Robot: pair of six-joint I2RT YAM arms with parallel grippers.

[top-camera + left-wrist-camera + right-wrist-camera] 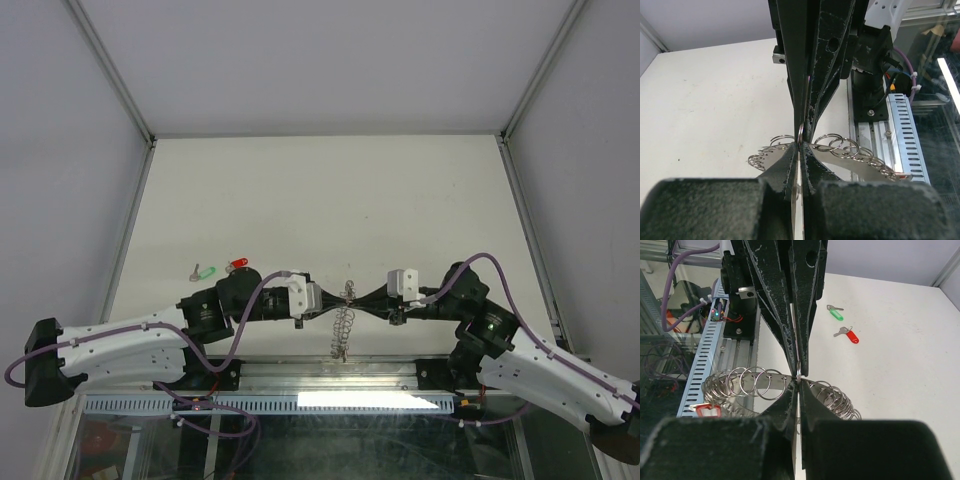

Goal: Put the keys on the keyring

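Closest, edge-on between my fingertips, is the wide flat grey metal keyring [344, 322] with its fringe of silvery loops. From the left, a tiny green-headed key [207, 271] and a red-headed key [237, 265] lie on the white table [320, 200] beyond my left arm. My left gripper [336, 299] is clamped on the ring's rim, and my right gripper [360, 299] pinches it from the opposite side.

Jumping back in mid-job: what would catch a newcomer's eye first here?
The left tool and right tool meet tip to tip at the near edge of the table, both shut on the keyring with its fringe of small rings. A green key and a red key lie loose off to their left.
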